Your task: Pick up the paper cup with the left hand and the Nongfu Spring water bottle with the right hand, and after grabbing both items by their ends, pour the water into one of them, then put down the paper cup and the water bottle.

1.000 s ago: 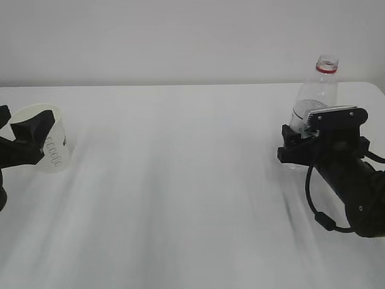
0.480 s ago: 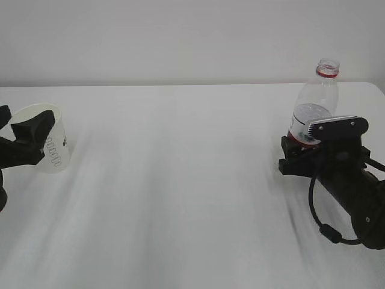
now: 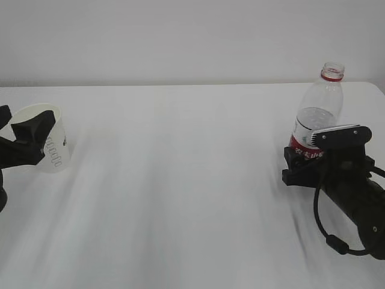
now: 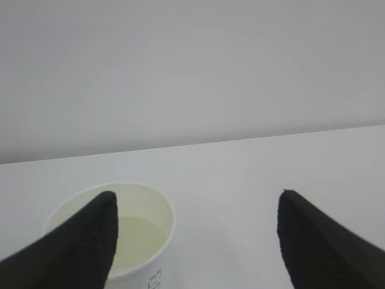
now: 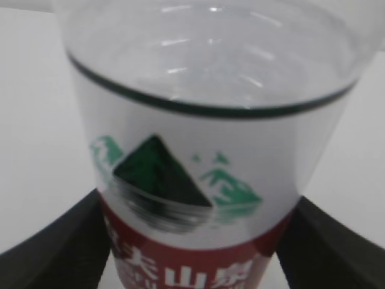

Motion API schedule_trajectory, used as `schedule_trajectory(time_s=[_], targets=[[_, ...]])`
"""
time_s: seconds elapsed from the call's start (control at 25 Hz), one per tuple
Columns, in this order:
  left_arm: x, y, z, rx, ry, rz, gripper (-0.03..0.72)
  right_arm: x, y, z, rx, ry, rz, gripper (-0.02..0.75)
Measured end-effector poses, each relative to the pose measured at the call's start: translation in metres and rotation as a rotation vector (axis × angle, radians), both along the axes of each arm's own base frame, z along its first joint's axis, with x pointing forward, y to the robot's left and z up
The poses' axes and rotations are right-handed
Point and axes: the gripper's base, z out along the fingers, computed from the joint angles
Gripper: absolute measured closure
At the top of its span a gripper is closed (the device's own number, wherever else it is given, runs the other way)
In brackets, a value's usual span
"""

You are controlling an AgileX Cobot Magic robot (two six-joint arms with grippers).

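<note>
— Claw check, right claw [image 3: 302, 152] first: nearest of all, at 4 o'clock on the tabletop [image 3: 180, 192]. Gripping anything?

— Sits open around the Nongfu Spring water bottle [image 3: 319, 108] low down, across the red label. Keeps black fingers [image 5: 54, 247] at both sides in the right wrist view. Finds it upright, red neck ring toward 12 o'clock. Cannot tell whether the base touches the tabletop; hidden behind the claw.

— Anything inside?

— Shows water [image 3: 311, 125] up to just above the label, clear plastic over that.

— And across at 9 o'clock?

— Finds the left claw [image 4: 197, 201] spread wide, gripping nothing. Puts the paper cup [image 4: 147, 208] right by the finger at 8 o'clock of the left wrist view, well apart from the finger at 4 o'clock. Cannot tell whether that near finger touches the cup wall.

— How does the cup look?

— Appears to lean a little in the exterior view, grey lettering turned toward the camera. Shows only a pale inner wall.

— Farther back?

— Just white tabletop running back to a plain wall [image 3: 180, 36] at 12 o'clock.
</note>
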Motion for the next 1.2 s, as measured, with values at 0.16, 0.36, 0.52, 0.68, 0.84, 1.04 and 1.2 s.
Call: schedule_trajectory(time_s=[0.16, 0.36, 0.52, 0.68, 0.84, 1.04, 1.2], targets=[[0.000, 0.000, 0.000, 0.000, 0.000, 0.000, 0.095, 0.000, 0.000, 0.003, 0.004, -0.001, 0.000, 0.130], [0.000, 0.000, -0.001, 0.001, 0.006, 0.000, 0.095, 0.001, 0.001, 0.005, 0.004, -0.007, 0.008, 0.130], [0.000, 0.000, -0.002, 0.008, 0.025, -0.006, 0.095, 0.006, 0.005, 0.008, 0.023, -0.027, 0.040, 0.130], [0.000, -0.001, -0.003, 0.012, 0.034, -0.010, 0.095, 0.010, 0.008, 0.011, 0.029, -0.044, 0.054, 0.130], [-0.001, -0.001, -0.003, 0.013, 0.034, -0.014, 0.095, 0.015, 0.009, 0.013, 0.034, -0.061, 0.055, 0.130], [-0.001, -0.001, -0.003, 0.014, 0.034, -0.015, 0.095, 0.015, 0.009, 0.014, 0.040, -0.063, 0.055, 0.130], [-0.001, -0.002, -0.003, 0.016, 0.033, -0.021, 0.095, 0.016, 0.010, 0.014, 0.042, -0.066, 0.060, 0.130]])
